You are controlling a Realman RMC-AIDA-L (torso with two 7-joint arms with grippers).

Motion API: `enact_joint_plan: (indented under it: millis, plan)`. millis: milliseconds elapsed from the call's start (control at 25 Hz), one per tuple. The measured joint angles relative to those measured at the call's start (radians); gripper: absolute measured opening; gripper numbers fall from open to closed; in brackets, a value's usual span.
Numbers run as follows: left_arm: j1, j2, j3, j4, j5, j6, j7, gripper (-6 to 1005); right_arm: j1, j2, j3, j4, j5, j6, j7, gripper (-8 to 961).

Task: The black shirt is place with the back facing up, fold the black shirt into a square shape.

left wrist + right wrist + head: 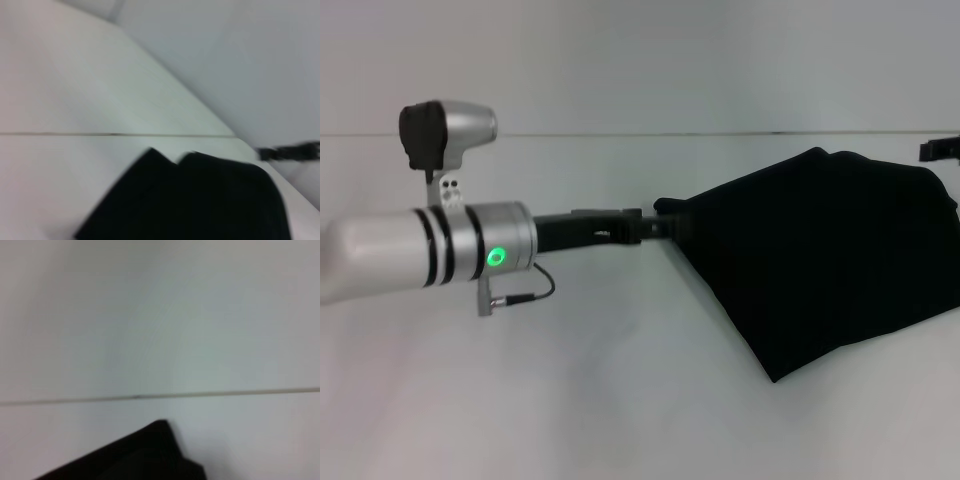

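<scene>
The black shirt [820, 255] lies bunched and partly folded on the right half of the white desk [620, 400]. The left end effector [660, 228] reaches in from the left, open at the shirt's near-left corner. The right end effector [940, 150] shows only as a dark piece at the far right edge, by the shirt's far corner; whether it is apart or together cannot be told

We are looking at a plain white worktop [620, 400] meeting a bare pale grey wall [670, 60] behind.
</scene>
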Motion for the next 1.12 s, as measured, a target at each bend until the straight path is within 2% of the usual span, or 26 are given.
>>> enact_joint_plan:
  millis: [200,360,520,840,960,1120]
  plan:
    - [-0.058,0.019,0.051,-0.066,0.010,-0.120,-0.237,950,-0.002,-0.002,0.016,-0.008,0.002,-0.015,-0.003,662]
    - [-0.095,0.029,0.073,-0.114,0.026,-0.183,-0.374,949,-0.002,0.006,0.010,-0.009,0.001,-0.017,-0.023,781]
    - [-0.121,0.028,0.066,-0.150,0.023,-0.232,-0.430,949,0.003,0.018,0.007,-0.011,0.001,-0.018,-0.052,778]
    - [-0.181,0.001,0.065,-0.232,0.020,-0.317,-0.470,950,0.018,0.059,0.006,-0.020,0.007,-0.016,-0.120,777]
    - [-0.199,-0.009,0.067,-0.256,0.020,-0.351,-0.471,950,0.022,0.063,0.007,-0.021,0.007,-0.017,-0.134,777]
    - [-0.222,-0.012,0.063,-0.296,0.020,-0.385,-0.471,950,0.021,0.064,0.008,-0.041,0.008,-0.020,-0.137,777]
